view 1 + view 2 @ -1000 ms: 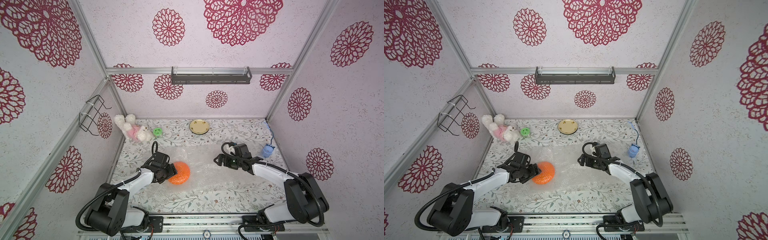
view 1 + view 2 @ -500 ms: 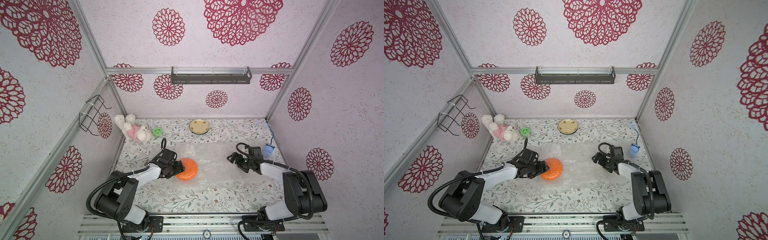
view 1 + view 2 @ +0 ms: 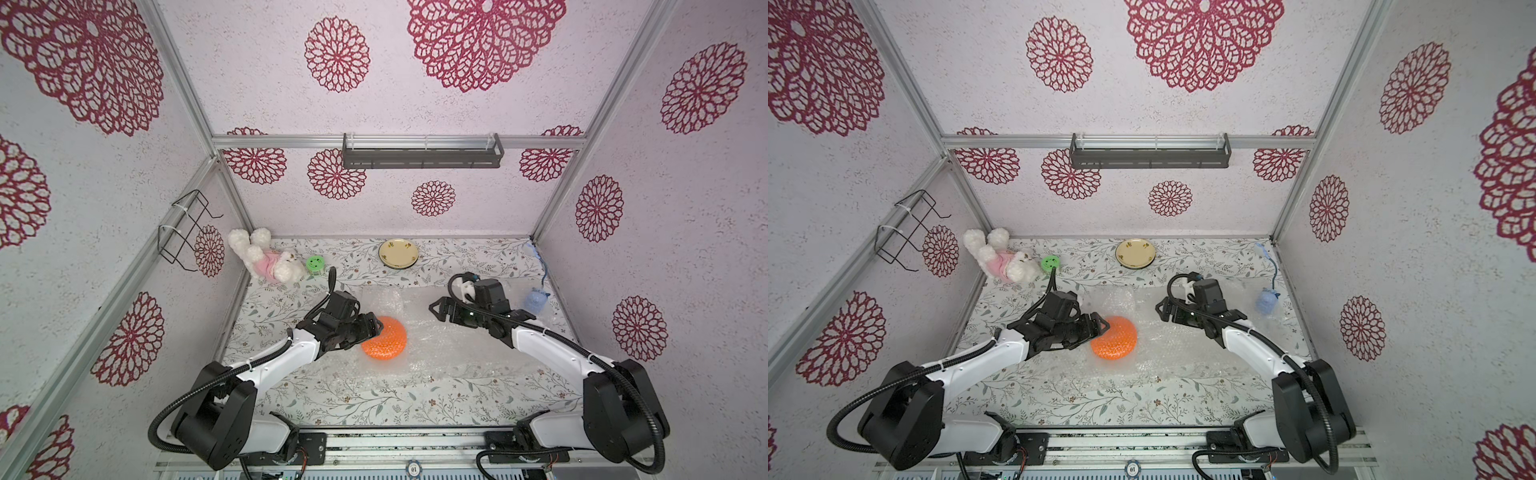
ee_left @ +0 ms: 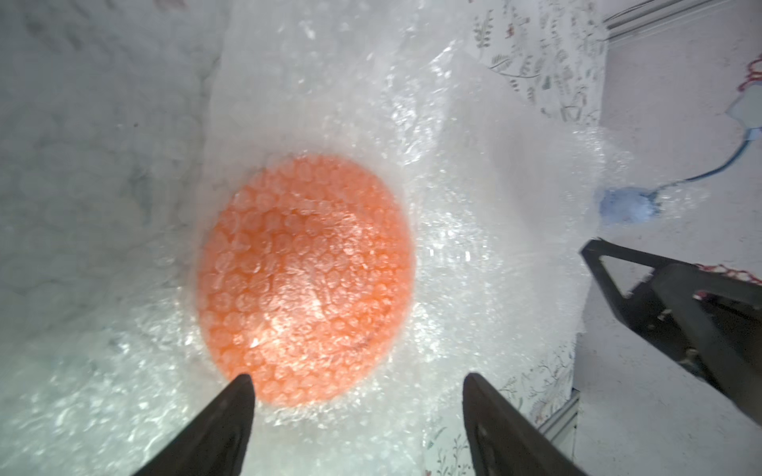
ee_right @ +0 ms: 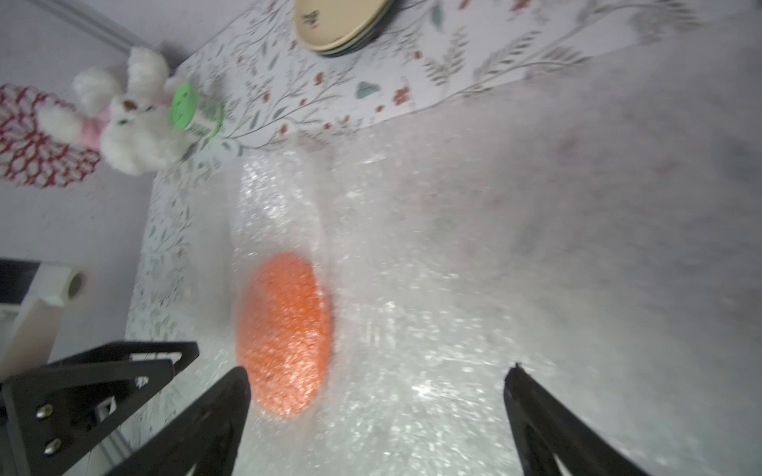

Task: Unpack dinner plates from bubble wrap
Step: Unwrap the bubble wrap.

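On the flower-printed counter point(image 3: 332, 399), crinkled, glossy bubble wrap point(image 3: 449, 345) lies over one round orange plate point(image 3: 384, 338) left of centre; the number of sheets is unclear. Of the two black hands, the left hand point(image 4: 356, 380) gapes at the plate's left rim, gripping nothing. The right hand point(image 5: 377, 369) hangs open above the wrap. At the far edge, one smooth cream flowered plate point(image 3: 399, 254) tops other rims. Left of it sit one green disc point(image 3: 315, 262) and one fluffy white plush point(image 3: 266, 262).

The flower-printed bench point(image 3: 332, 399) carries a wide sheet of bubble wrap point(image 3: 449, 345), spread between both pairs of jaws. Beyond the left jaws lie a plush toy point(image 3: 266, 259) and a green disc point(image 3: 315, 263). Farther back, a stack of plates point(image 3: 398, 254). Behind the right jaws, a blue toy point(image 3: 535, 300).
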You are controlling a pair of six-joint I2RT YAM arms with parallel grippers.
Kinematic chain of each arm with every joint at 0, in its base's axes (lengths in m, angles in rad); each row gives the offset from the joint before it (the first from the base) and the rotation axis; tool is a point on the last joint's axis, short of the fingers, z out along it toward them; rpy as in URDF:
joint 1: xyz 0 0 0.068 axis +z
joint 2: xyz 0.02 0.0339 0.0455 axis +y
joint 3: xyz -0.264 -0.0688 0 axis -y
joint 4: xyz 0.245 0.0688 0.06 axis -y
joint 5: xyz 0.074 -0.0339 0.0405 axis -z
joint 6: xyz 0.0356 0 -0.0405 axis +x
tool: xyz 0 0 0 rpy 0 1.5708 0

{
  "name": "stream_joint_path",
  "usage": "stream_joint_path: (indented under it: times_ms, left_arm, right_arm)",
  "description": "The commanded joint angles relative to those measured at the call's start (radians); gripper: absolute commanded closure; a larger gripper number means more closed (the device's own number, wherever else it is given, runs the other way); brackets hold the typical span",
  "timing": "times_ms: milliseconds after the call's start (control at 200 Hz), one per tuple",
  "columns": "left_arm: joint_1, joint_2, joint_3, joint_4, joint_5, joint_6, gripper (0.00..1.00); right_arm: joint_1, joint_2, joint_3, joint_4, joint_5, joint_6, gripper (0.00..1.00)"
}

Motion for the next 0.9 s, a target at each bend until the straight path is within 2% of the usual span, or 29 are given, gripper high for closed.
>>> stream_joint_path:
  times_ms: [0, 145, 420, 695, 891]
  left_arm:
    - [-0.019, 0.023, -0.034, 0.008, 0.012, -0.042, 0.21]
    - [-0.036, 0.045, -0.119, 0.12, 0.016, -0.103, 0.27]
    - [-0.04, 0.108, -0.163, 0.145, -0.01, -0.104, 0.28]
    - [-0.043, 0.13, -0.187, 0.157, -0.021, -0.109, 0.29]
    - [-0.043, 0.134, -0.187, 0.151, -0.025, -0.107, 0.3]
  right_arm:
    - [0.068, 0.087, 0.032, 0.037, -0.09, -0.009, 0.06]
    - [0.118, 0.168, 0.039, 0.112, -0.132, 0.026, 0.09]
    - [0.188, 0.286, 0.078, 0.176, -0.22, 0.064, 0.13]
    - [0.196, 0.375, 0.12, 0.113, -0.146, 0.038, 0.15]
    - [0.197, 0.384, 0.125, 0.068, -0.088, 0.007, 0.16]
